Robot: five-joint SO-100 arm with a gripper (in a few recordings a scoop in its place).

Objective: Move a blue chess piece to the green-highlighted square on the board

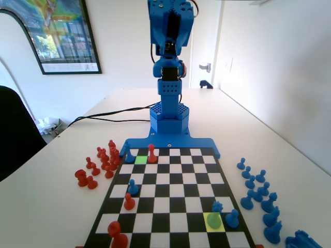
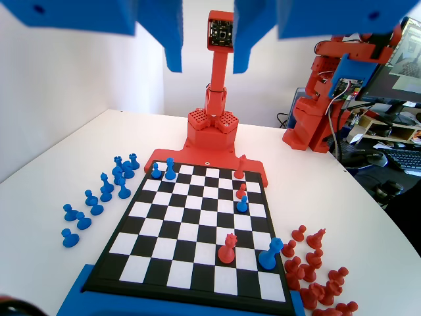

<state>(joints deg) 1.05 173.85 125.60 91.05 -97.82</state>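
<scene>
Two cams, opposite ends of the board (image 1: 170,186).
Fixed: low, near end, facing blue arm. Wrist: high above arm end, looking back down. Shared: whole board, both piece clusters.

Green square hemmed in
The green-highlighted square (image 1: 140,159) is flanked by a red piece (image 1: 151,153) and a tall blue piece (image 1: 129,156).

A group of red chess pieces (image 1: 101,165) stands on the white worktop (image 1: 46,196) beside the left edge of the chess squares in the fixed view, and a row of blue pawns (image 1: 256,188) stands off the right edge. On the wall at the upper left hangs a framed picture (image 1: 57,33), and a black cable (image 1: 111,116) lies across the worktop. In the wrist view a monitor (image 2: 401,66) and a keyboard (image 2: 404,158) are at the right.
</scene>
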